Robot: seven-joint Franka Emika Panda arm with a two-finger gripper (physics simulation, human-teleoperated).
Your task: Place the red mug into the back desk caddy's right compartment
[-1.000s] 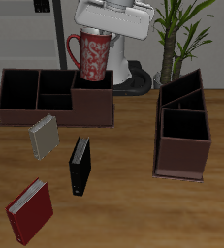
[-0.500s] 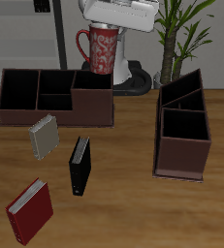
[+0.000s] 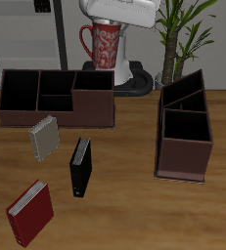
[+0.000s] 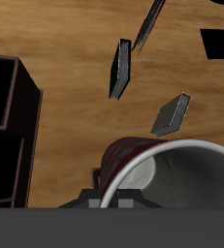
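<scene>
Red mug point(image 3: 104, 45): held aloft, clamped in the gripper point(image 4: 123, 186), above the back desk caddy point(image 3: 56, 98). Right compartment point(image 3: 93, 82): no mug in it. Done: pickup. Left: lowering into the compartment, release.

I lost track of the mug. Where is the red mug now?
In the exterior view the red mug hangs in the air, held by the gripper, above the back desk caddy, over its end section nearest the robot's base.

red mug point(image 4: 176, 167) rim beyond frame edge
</scene>
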